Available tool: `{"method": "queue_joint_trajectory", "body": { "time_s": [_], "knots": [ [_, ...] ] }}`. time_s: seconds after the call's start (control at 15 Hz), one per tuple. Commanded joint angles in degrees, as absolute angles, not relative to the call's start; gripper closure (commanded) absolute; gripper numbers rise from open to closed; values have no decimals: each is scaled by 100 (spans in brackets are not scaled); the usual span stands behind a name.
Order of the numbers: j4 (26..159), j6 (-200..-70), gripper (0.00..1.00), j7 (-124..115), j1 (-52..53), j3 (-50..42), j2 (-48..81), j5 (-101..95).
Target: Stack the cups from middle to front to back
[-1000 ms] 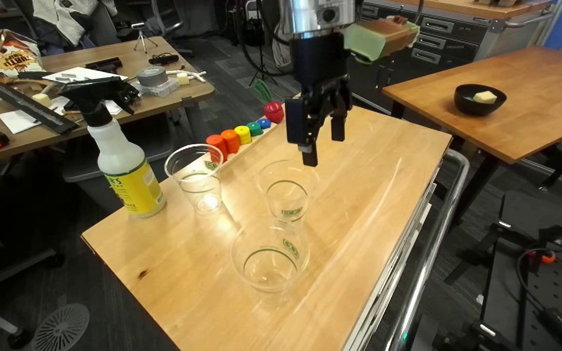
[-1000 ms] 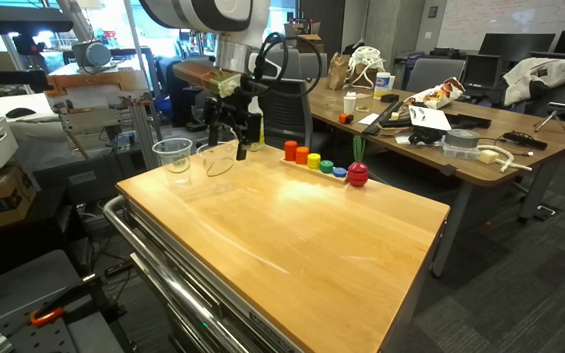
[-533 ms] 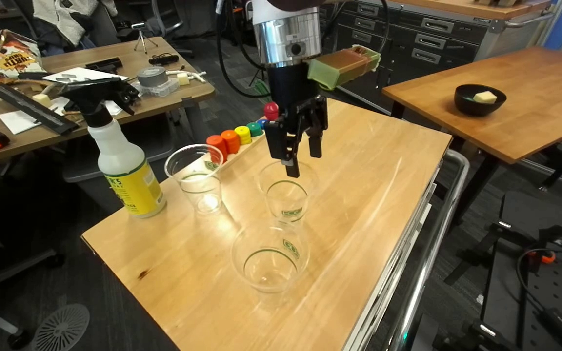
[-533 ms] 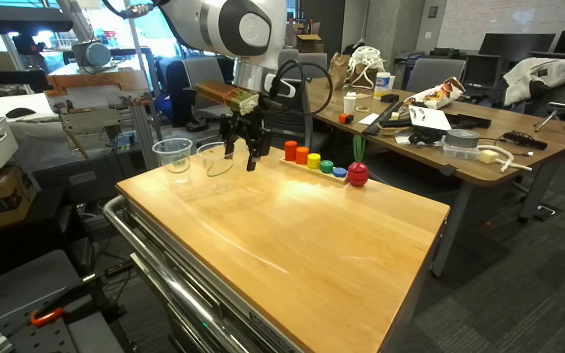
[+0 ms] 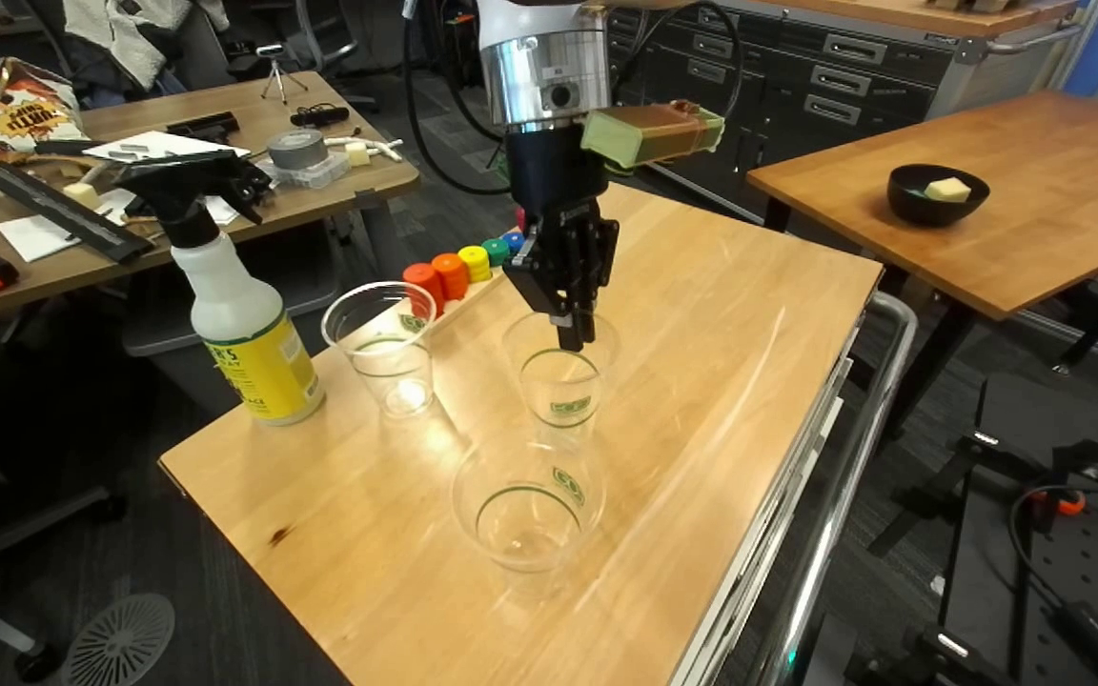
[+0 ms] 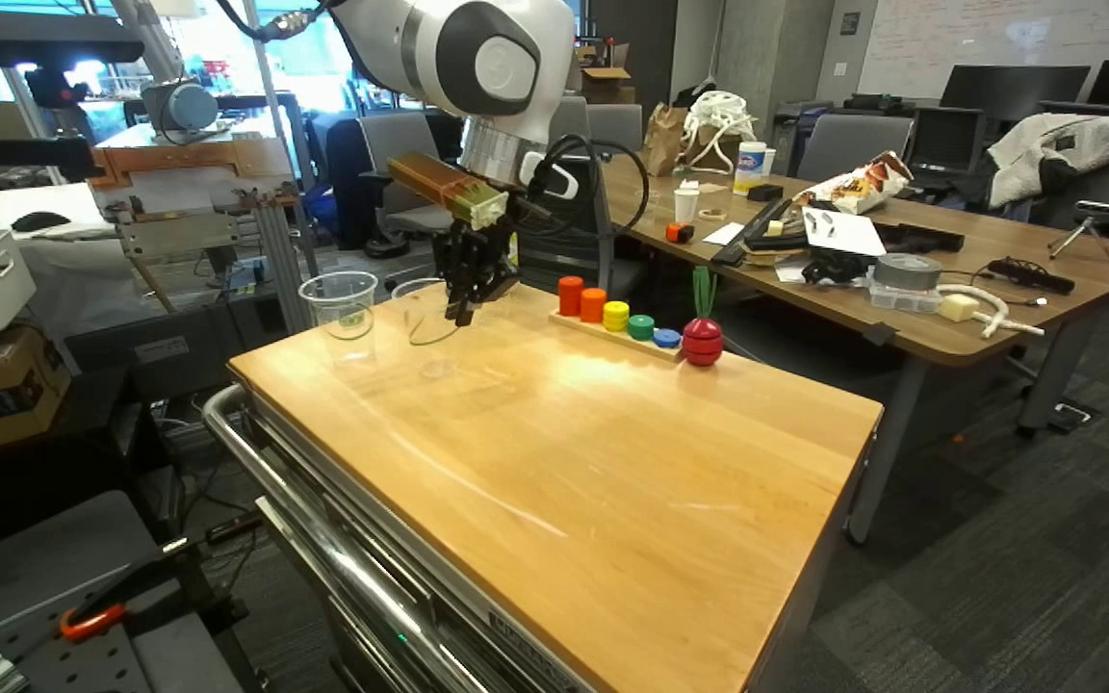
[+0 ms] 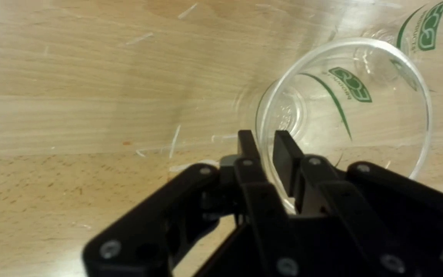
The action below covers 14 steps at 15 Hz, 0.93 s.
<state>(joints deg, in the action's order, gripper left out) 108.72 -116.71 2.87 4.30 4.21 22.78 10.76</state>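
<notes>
Three clear cups stand on the wooden cart top in an exterior view: a cup by the spray bottle point(image 5: 389, 354), a cup nearest the camera point(image 5: 568, 484), and between them and the arm a cup under my gripper point(image 5: 570, 407). My gripper point(image 5: 576, 339) points down at that last cup's rim. In the wrist view the rim passes between the two fingers of my gripper point(image 7: 263, 132), one inside the cup point(image 7: 354, 84), one outside. A narrow gap remains beside the inner finger. Another cup point(image 7: 429, 30) shows at the upper right.
A yellow spray bottle point(image 5: 268, 367) stands at the cart's edge. A row of coloured blocks point(image 6: 616, 316) with a red toy point(image 6: 702, 343) lines the far edge. A metal handrail point(image 6: 323, 525) runs along the cart's side.
My gripper has come down over the cup, and its fingers have drawn close together about the rim. That cup has shifted slightly; the other two have not moved.
</notes>
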Motion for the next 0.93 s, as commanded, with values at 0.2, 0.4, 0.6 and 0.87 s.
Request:
{"method": "queue_joint_trajectory", "body": {
  "time_s": [0.2, 0.4, 0.6, 0.87],
  "knots": [
    [10593, -10602, 99, 446, 178, 534, 2241, 1641],
    [10398, -10334, 99, 231, 99, 441, 2138, 1703],
    [9884, -10124, 99, 69, 33, 386, 2095, 1698],
    [8646, -9482, 99, -125, 77, 400, 2392, 1583]
  ]
}}
